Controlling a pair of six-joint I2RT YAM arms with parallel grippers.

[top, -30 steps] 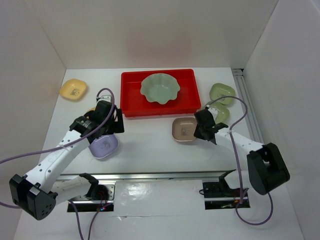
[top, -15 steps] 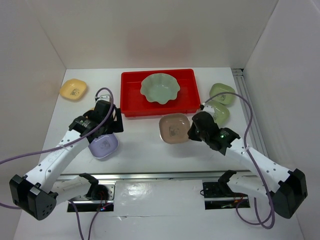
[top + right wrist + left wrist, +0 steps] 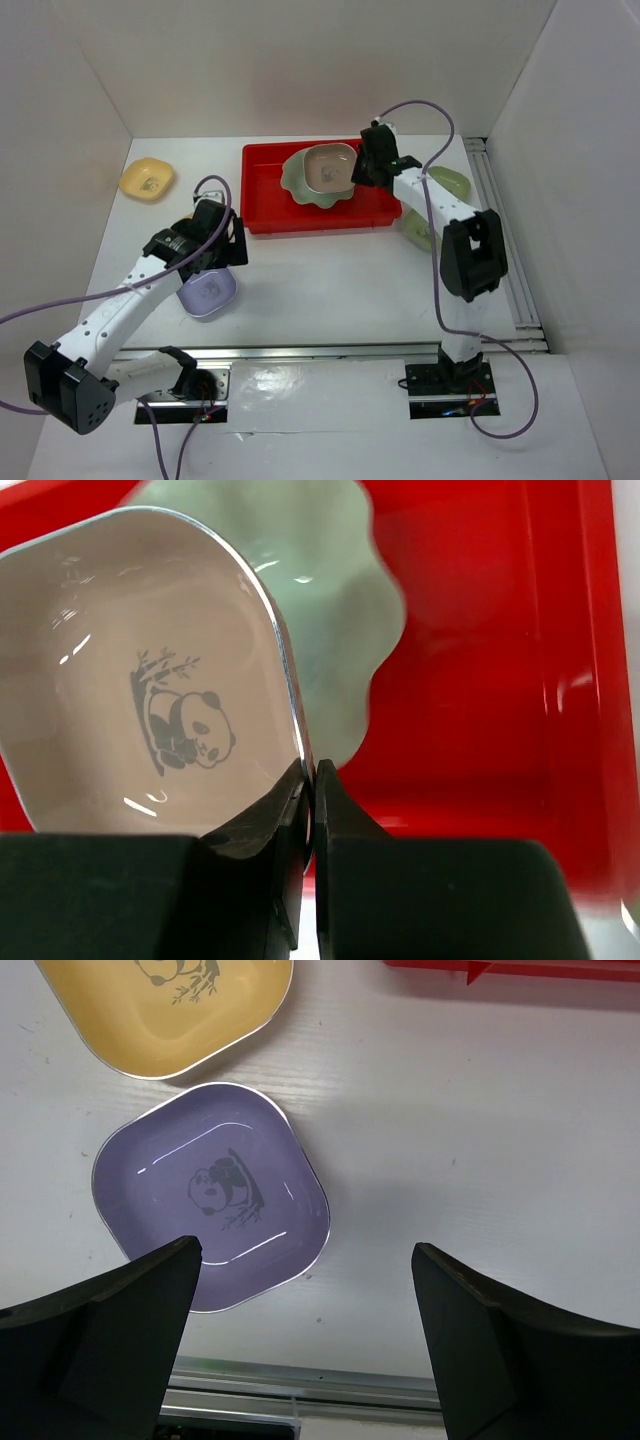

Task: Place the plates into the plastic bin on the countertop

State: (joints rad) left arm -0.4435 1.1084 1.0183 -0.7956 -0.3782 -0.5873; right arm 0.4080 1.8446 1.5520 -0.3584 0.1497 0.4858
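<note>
Two jobs are in hand. Nearest us, our left gripper (image 3: 305,1260) hovers with its fingers spread wide and empty over the lavender dish (image 3: 210,1195), which lies flat on the countertop (image 3: 450,1140) just beside a yellow dish (image 3: 170,1005). Farther off, our right gripper (image 3: 310,780) pinches the rim of the pink dish (image 3: 160,690), holding it over the pale-green scalloped dish (image 3: 350,610) inside the red bin (image 3: 480,680). We judge this the placing step: next we should lower the pink dish, part the fingers, then withdraw. A light green dish (image 3: 455,182) waits right of the bin, on the countertop.
</note>
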